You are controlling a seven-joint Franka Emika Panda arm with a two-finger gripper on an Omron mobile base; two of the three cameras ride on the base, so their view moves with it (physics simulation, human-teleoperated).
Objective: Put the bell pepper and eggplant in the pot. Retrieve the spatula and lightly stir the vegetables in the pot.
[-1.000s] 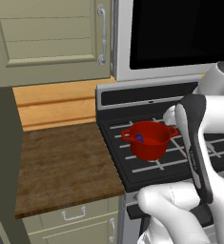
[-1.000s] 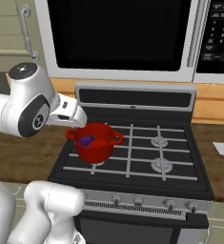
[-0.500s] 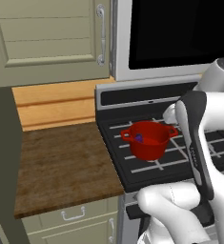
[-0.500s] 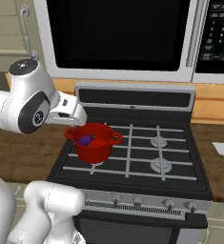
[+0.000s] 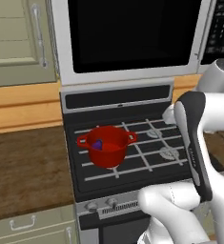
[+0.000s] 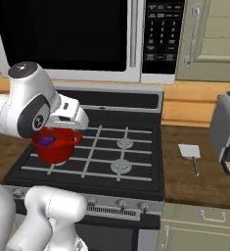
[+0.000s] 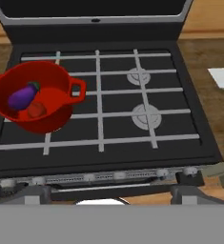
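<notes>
Inside the glossy red pot (image 7: pixel 32 97) lies the small purple eggplant (image 7: pixel 22 96).

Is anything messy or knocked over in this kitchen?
Nothing stands out. The pot sits upright on the stove with the eggplant inside, and the spatula lies flat on the counter.

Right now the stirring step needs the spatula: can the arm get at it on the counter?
Probably yes. The spatula lies alone on the counter right of the stove, nothing on it; the coffee machine stands apart. The open fingers are empty, but it is a long sideways reach.
</notes>
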